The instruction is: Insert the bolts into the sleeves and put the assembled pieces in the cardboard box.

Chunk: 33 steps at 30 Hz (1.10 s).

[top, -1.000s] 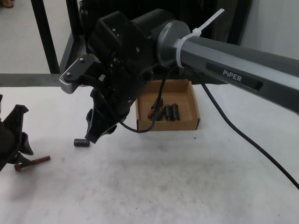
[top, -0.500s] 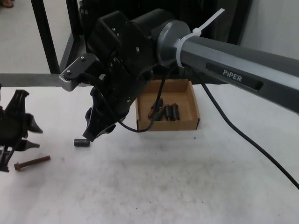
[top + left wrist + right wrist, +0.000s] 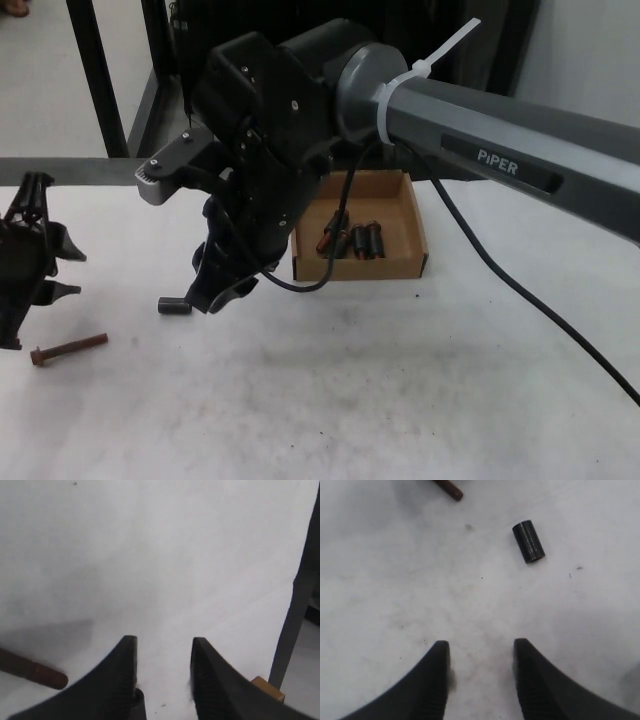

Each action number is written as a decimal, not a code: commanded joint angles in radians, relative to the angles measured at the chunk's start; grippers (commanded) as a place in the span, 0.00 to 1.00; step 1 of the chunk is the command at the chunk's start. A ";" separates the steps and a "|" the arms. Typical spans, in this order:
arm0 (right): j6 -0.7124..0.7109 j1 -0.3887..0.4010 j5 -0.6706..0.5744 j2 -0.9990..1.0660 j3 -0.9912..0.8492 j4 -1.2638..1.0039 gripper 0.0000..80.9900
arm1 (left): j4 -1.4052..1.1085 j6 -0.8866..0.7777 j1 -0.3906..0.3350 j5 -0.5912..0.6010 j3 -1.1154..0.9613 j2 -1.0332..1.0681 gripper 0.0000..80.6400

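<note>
Both jaws gape empty, so probably pickup: left must grasp the bolt (image 3: 68, 348), eight o'clock from the sleeve (image 3: 173, 306).

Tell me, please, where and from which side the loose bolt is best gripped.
Probably mid-shank, from above, closing across its length: the bolt lies flat on the bench, so its long sides are exposed. The open left gripper is nearest.

left gripper (image 3: 162, 645): jaws apart | right gripper (image 3: 480, 647): jaws apart
</note>
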 commanded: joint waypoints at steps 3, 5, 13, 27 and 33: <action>0.002 0.003 -0.016 -0.004 -0.013 0.018 0.50 | 0.038 -0.006 0.000 0.058 -0.002 -0.002 0.42; 0.002 0.003 -0.016 -0.004 -0.013 0.018 0.50 | 0.121 -0.004 -0.002 0.025 -0.002 -0.010 0.41; 0.002 0.003 -0.016 -0.004 -0.013 0.012 0.50 | 0.381 0.007 -0.010 -0.153 -0.004 -0.071 0.40; 0.002 0.003 -0.016 -0.004 -0.013 0.018 0.50 | 0.365 -0.231 -0.082 -0.212 -0.025 -0.072 0.39; 0.002 0.003 -0.016 -0.004 -0.013 0.018 0.50 | 0.376 -0.290 -0.100 -0.240 -0.025 -0.049 0.32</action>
